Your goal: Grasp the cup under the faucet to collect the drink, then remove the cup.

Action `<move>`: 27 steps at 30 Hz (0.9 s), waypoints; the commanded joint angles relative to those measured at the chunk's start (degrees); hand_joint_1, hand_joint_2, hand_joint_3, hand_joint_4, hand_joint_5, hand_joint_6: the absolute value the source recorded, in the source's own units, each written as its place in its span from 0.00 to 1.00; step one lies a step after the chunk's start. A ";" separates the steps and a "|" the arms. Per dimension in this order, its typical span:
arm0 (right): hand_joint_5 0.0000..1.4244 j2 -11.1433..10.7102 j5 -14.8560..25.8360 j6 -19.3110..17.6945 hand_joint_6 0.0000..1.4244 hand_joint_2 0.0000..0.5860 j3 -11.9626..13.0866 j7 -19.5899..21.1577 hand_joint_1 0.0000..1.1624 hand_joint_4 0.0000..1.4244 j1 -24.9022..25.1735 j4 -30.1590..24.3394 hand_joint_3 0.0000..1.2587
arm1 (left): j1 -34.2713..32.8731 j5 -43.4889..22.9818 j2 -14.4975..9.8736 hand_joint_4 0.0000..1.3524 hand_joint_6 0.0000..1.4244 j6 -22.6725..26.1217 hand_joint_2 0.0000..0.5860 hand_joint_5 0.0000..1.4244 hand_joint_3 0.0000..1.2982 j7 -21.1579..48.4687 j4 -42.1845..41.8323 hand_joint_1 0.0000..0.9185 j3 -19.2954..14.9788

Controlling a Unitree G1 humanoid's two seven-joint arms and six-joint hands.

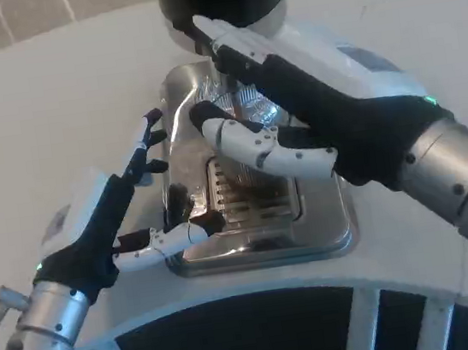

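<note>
The right hand [330, 119] hides most of the cup [246, 104].

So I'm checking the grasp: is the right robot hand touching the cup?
Can't tell: head view shows the right robot hand open in front of the clear cup over the drip tray.

Silver forearms carry the white-backed, black-palmed left hand [111, 221] and right hand [312, 109], each wrist showing a green light.

Left robot hand [126, 211] open, right robot hand [311, 104] also open.
</note>
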State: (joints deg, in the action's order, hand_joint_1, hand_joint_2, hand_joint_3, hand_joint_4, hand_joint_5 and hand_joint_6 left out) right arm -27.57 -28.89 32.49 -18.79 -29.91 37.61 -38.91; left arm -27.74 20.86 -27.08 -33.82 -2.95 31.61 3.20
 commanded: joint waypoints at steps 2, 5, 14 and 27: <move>0.00 0.50 1.27 -1.63 0.00 0.87 -1.94 -3.02 0.11 0.00 -0.73 0.18 0.00 | -2.29 0.99 1.00 0.00 0.21 -0.06 0.05 0.19 0.00 -1.18 3.01 0.34 1.07; 0.00 0.51 1.29 -1.68 0.00 0.87 -1.87 -2.99 0.11 0.00 -0.76 0.40 0.00 | -3.55 1.28 1.64 0.00 0.21 0.01 0.05 0.19 0.00 -1.50 4.27 0.34 1.54; 0.00 0.15 1.48 -1.76 0.00 0.87 -1.31 -3.30 0.11 0.00 -0.80 0.76 0.00 | -6.61 1.59 3.00 0.00 0.22 -0.48 0.05 0.20 0.00 -2.70 8.21 0.34 2.70; 0.00 0.28 1.42 -1.57 0.00 0.87 -0.61 -3.77 0.11 0.00 -0.85 0.59 0.00 | -9.45 0.37 4.03 0.04 0.11 -3.18 0.07 0.12 0.00 -2.70 13.24 0.35 2.69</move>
State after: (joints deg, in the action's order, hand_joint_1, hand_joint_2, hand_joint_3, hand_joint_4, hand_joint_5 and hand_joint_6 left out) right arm -27.52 -28.88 31.95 -17.84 -30.75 37.62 -38.62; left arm -36.75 21.91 -23.23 -35.84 -5.64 43.77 5.70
